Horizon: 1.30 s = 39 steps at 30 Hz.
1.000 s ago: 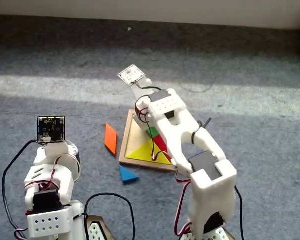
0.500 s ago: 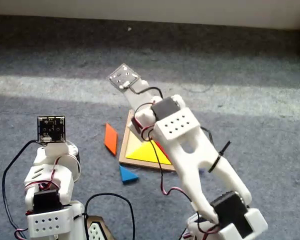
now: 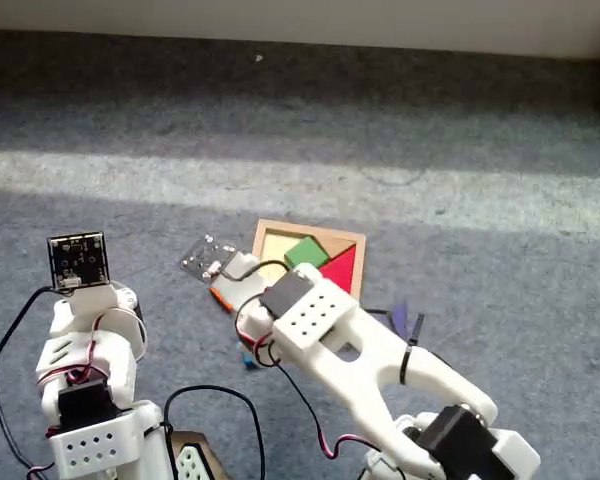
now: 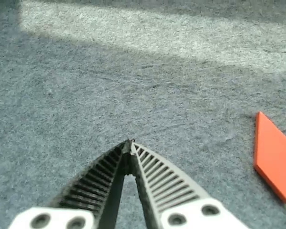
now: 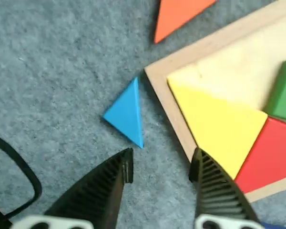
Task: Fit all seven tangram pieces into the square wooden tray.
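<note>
From above, the right arm [image 3: 320,320] stretches across the near-left corner of the tray [image 3: 358,243], with its wrist over the grey surface [image 3: 430,130] beside that corner. Inside the tray lie a green piece [image 3: 305,251] and a red piece [image 3: 343,268], with bare wood showing beside them. The left arm [image 3: 85,350] stands well apart from the tray and holds nothing.

From the left wrist, the left fingers [image 4: 155,174] are pressed together at their tips, with nothing between them. The orange piece lies flat on the surface, ahead of the tips and well off to one side.

From the right wrist, the right fingers [image 5: 107,186] are spread wide and empty. The blue triangle [image 5: 126,113] lies flat on the surface just ahead of one fingertip, close beside the tray's rim without touching it. The orange piece [image 5: 178,14] lies farther ahead, also outside the rim. Ahead of the other fingertip a yellow triangle [image 5: 219,129] sits inside the tray, meeting the red piece along one edge.

By my count four pieces are seated, and part of the tray floor is uncovered. At least the blue and orange pieces are left to place, so the job looks about half done. The blue triangle seems the likely next pick.
</note>
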Tool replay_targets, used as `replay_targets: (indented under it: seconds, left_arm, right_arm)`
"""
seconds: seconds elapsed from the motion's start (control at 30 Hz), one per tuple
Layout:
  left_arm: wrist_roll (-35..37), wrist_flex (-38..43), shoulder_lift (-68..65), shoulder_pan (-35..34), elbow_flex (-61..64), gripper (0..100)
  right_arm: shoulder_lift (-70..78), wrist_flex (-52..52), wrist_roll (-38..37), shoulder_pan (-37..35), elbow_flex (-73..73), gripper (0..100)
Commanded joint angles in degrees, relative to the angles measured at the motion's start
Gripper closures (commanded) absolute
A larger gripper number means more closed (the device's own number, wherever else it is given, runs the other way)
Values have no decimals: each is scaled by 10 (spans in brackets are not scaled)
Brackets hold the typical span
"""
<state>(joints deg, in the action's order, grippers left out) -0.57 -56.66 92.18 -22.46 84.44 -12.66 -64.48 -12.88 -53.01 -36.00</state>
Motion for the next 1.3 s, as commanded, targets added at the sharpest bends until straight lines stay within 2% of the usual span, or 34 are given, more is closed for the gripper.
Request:
replay_targets:
  seconds: [0.0, 0.5, 1.0, 1.27]
  left_arm:
    - [5, 11, 5, -4, -9, 995]
    - [5, 11, 5, -3, -9, 995]
    - [5, 11, 5, -6, -9, 995]
    - [5, 11, 5, -6, -9, 995]
  right_arm:
    - [20, 18, 7, -25, 2, 755]
    - [91, 95, 7, -57, 3, 735]
    - [113, 83, 8, -79, 16, 735]
    - [113, 83, 8, -94, 21, 809]
